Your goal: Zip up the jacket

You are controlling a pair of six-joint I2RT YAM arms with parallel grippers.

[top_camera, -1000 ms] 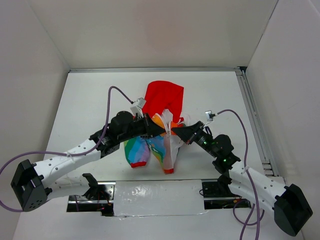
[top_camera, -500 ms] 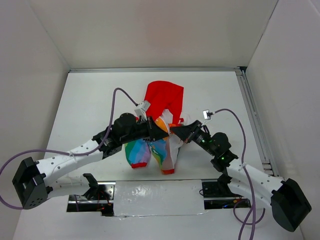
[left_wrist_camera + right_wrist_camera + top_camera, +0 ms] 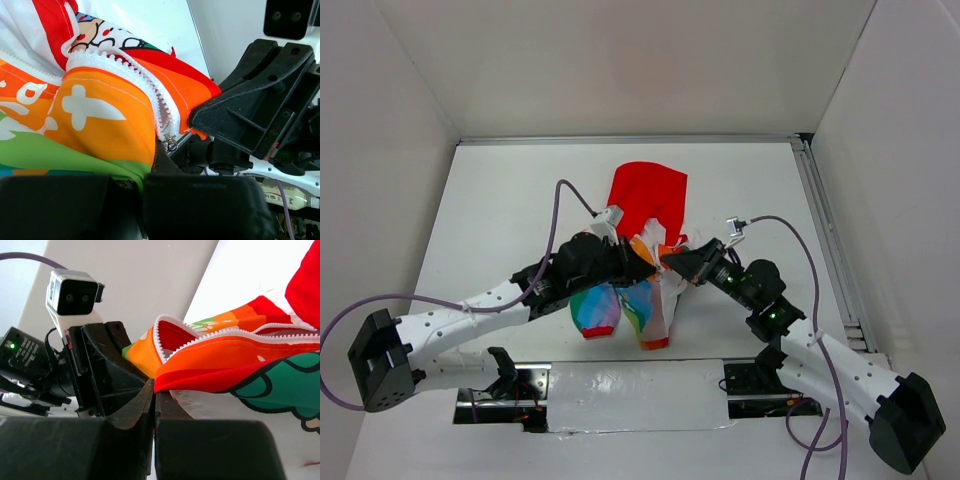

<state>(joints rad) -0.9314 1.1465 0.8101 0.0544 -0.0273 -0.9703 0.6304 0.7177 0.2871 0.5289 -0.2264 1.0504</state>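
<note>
Centrally, the jacket (image 3: 650,195) lies bunched between the 2 grippers, its red hood beyond the fingertips and its rainbow front and red cuffs behind them. The left gripper (image 3: 638,266) pinches the orange panel tight beside the white zipper (image 3: 150,95), whose slider (image 3: 171,145) sits just past the fingertips. The right gripper (image 3: 670,262) is clamped on the opposite orange edge.

Arms angled inward, left pincer (image 3: 647,268) and right pincer (image 3: 668,260) clamped tight, tips nearly meeting.
</note>
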